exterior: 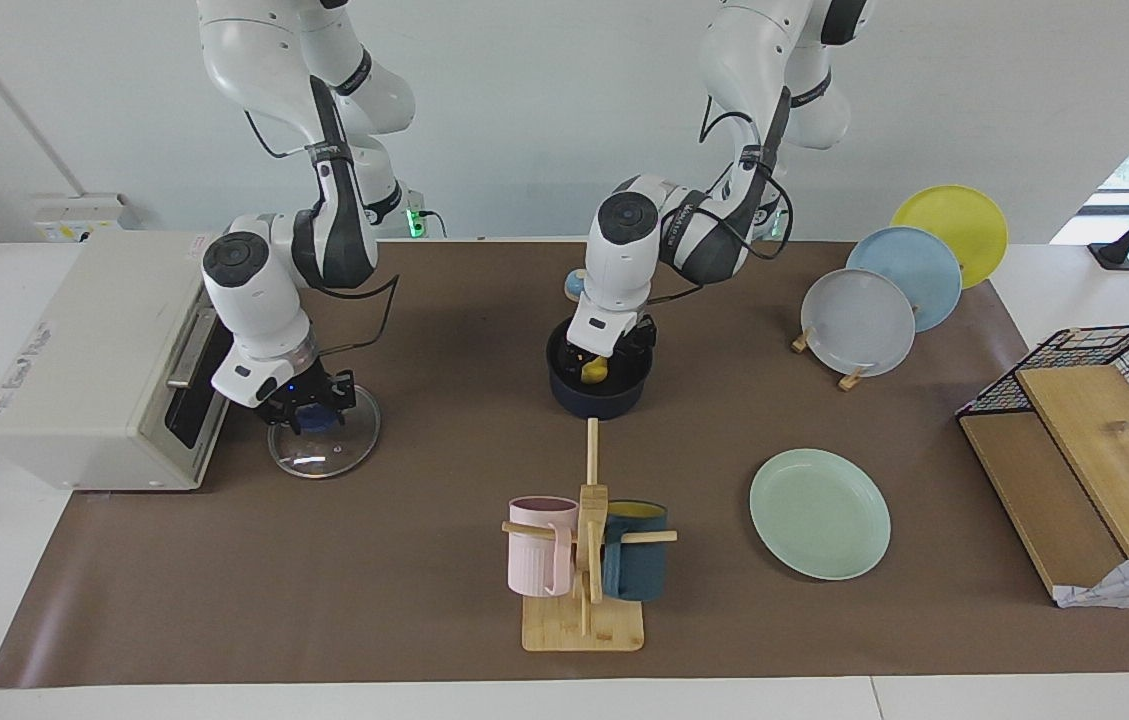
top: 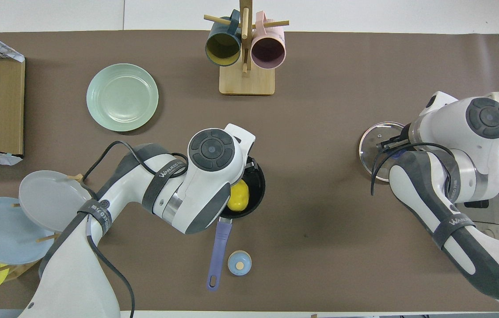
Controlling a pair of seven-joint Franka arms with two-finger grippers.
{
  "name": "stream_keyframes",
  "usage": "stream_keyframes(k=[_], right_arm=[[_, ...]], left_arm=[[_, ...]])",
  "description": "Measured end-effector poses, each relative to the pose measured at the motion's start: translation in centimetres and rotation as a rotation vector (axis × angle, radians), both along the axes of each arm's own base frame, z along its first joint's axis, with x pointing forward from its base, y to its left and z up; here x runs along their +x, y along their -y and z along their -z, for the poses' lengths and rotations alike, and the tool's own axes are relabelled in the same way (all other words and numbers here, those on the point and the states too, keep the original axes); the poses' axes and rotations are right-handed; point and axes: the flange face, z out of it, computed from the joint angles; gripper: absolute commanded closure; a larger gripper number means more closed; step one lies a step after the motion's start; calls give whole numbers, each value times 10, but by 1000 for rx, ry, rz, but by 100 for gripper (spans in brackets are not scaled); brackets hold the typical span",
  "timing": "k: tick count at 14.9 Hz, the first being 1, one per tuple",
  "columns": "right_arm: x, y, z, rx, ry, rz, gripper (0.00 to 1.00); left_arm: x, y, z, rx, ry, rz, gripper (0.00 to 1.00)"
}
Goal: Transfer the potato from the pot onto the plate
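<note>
Potato (exterior: 595,371) sits in the navy saucepan (exterior: 600,394), left gripper (exterior: 604,353) down inside the rim, fingers spread around it. Smooth, rounded, probably light and slippery: pinch across its middle. Right gripper (exterior: 308,404) fingers pinch the glass lid (exterior: 325,440) knob. Mint plate (exterior: 820,513) empty.

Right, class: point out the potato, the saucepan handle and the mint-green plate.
potato (top: 238,196), overhead view, its visible top.
saucepan handle (top: 219,251), overhead view, mid-shaft.
mint-green plate (exterior: 819,512), facing view, bare centre.
</note>
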Motion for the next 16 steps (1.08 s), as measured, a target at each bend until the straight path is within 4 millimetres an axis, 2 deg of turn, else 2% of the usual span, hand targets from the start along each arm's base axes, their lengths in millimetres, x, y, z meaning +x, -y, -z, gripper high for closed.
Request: stream_keyframes(k=[1, 3, 4, 5, 6, 9, 11, 12, 13, 16], right_arm=[[1, 0, 0, 1, 0, 1, 79], [1, 0, 1, 12, -1, 11, 64], [1, 0, 2, 16, -2, 15, 45], [1, 0, 2, 18, -3, 17, 14], [1, 0, 2, 20, -3, 18, 0], [5, 0, -3, 21, 8, 19, 0], [12, -1, -22, 21, 10, 18, 0], [16, -3, -41, 21, -7, 22, 0], [20, -4, -64, 22, -26, 36, 0], [20, -7, -148, 19, -59, 117, 0]], left_arm=[[-2, 0, 2, 1, -7, -11, 0], [-5, 1, 5, -4, -20, -27, 0], [-6, 2, 6, -5, -24, -30, 0], [-8, 3, 7, -4, -27, -35, 0], [-11, 5, 7, -2, -28, -42, 0], [-20, 13, 10, 4, -32, -57, 0], [-23, 15, 12, 7, -34, -62, 0], [-24, 15, 12, 7, -34, -63, 6], [-24, 15, 12, 7, -34, -63, 20], [-23, 15, 12, 7, -33, -65, 76]])
